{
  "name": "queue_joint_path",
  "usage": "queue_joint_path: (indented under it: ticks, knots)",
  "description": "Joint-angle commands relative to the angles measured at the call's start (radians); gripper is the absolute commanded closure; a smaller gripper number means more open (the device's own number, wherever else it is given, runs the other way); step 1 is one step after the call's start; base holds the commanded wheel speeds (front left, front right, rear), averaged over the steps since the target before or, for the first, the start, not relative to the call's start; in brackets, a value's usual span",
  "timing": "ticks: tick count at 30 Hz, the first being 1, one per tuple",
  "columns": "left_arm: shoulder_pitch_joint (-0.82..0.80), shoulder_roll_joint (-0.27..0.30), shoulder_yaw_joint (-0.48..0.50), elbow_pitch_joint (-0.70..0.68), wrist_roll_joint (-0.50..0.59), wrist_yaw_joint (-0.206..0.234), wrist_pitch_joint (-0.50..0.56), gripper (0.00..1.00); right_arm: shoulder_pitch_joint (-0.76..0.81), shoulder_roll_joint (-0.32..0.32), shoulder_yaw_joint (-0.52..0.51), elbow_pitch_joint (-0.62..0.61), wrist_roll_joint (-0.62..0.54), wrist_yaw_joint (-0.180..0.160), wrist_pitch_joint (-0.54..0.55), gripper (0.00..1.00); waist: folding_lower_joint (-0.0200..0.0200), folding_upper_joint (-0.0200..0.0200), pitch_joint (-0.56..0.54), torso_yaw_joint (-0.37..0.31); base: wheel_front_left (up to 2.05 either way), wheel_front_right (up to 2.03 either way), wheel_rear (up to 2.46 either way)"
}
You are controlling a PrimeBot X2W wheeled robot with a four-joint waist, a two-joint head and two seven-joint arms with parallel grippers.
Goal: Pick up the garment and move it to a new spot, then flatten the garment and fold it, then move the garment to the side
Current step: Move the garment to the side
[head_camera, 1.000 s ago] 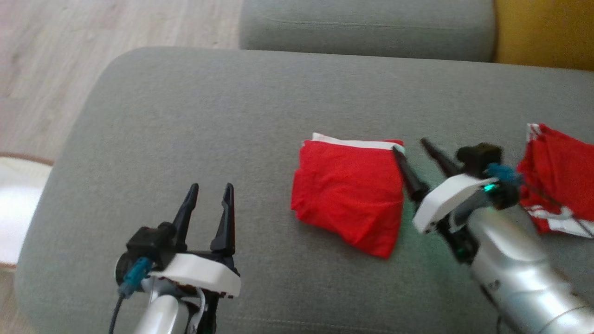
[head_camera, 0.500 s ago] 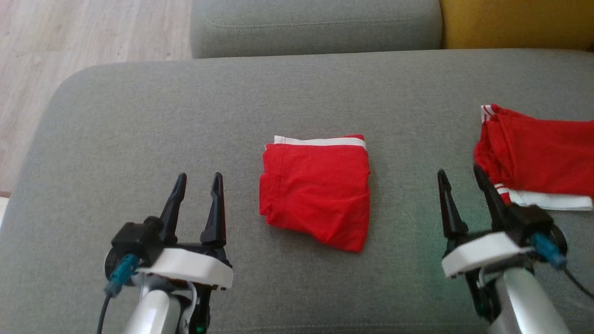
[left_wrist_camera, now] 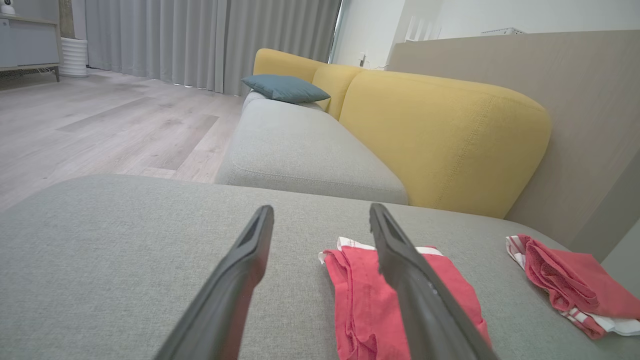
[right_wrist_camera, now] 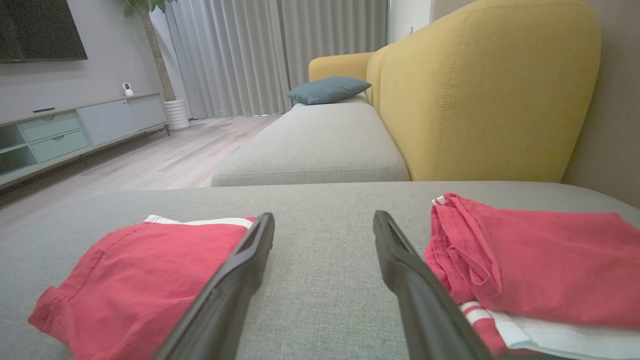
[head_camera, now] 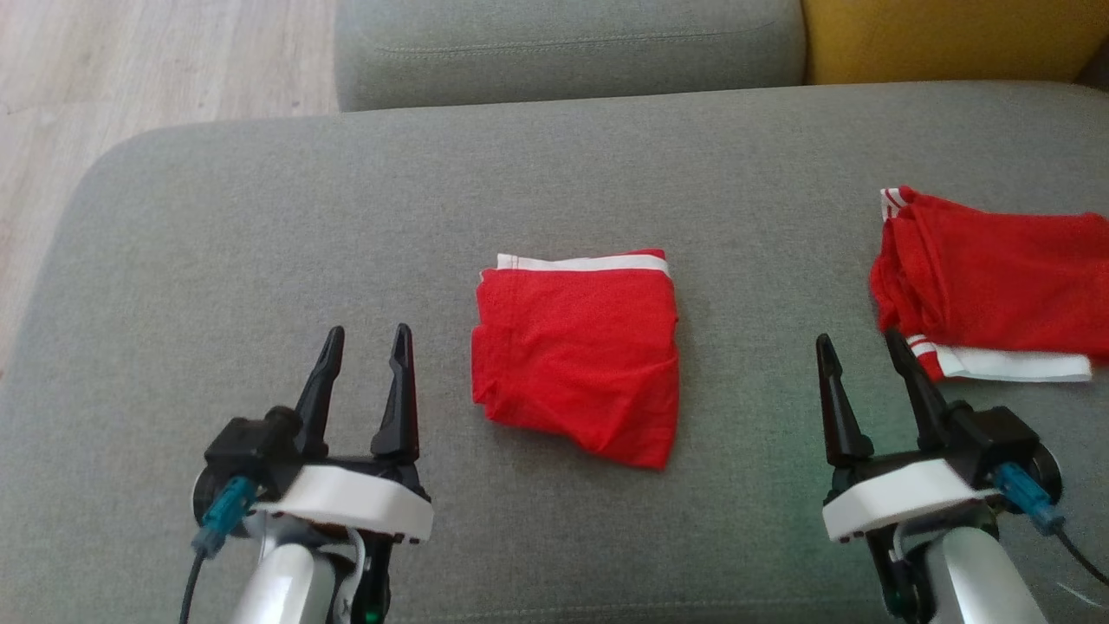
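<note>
A folded red garment [head_camera: 579,354] with a white band along its far edge lies in the middle of the grey sofa cushion [head_camera: 260,225]; it also appears as the red garment [left_wrist_camera: 360,305] and the red garment [right_wrist_camera: 135,280] in the wrist views. My left gripper [head_camera: 365,334] stands open at the lower left, well clear of it, fingers empty. To the lower right, my right gripper [head_camera: 858,342] is open too, between the folded garment and a second red garment [head_camera: 988,282].
The second red garment [right_wrist_camera: 530,260] with white striped trim lies loosely folded at the cushion's right end. Behind are another grey seat [head_camera: 563,43], a yellow backrest [head_camera: 953,35] and a blue pillow [left_wrist_camera: 285,88]. Wooden floor [head_camera: 130,61] lies to the left.
My right gripper has moved away from the folded garment's right edge and drawn back to the lower right. The head camera has shifted, so the whole picture moved left. The left arm stayed still.
</note>
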Motion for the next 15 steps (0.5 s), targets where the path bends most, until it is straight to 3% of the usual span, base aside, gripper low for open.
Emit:
queue_joint_path:
  ticks: [1, 8, 15]
  knots:
    - [-0.029, 0.003, 0.035, -0.033, 0.005, 0.000, -0.006, 0.00, -0.017, 0.000, 0.022, -0.039, 0.006, 0.007, 0.001, 0.00, 0.0000, 0.0000, 0.001, 0.004, 0.00, 0.00, 0.00]
    - [-0.043, 0.003, 0.011, -0.034, 0.001, -0.002, -0.006, 0.00, -0.027, 0.000, 0.053, -0.035, 0.034, 0.007, 0.048, 0.00, 0.0000, 0.0000, 0.031, 0.043, 0.00, 0.00, 0.00]
    - [-0.072, 0.003, -0.023, -0.018, -0.003, -0.005, -0.006, 0.00, -0.099, 0.000, 0.113, 0.033, 0.152, 0.007, 0.134, 0.00, 0.0000, 0.0000, 0.102, 0.110, 0.00, 0.00, 0.00]
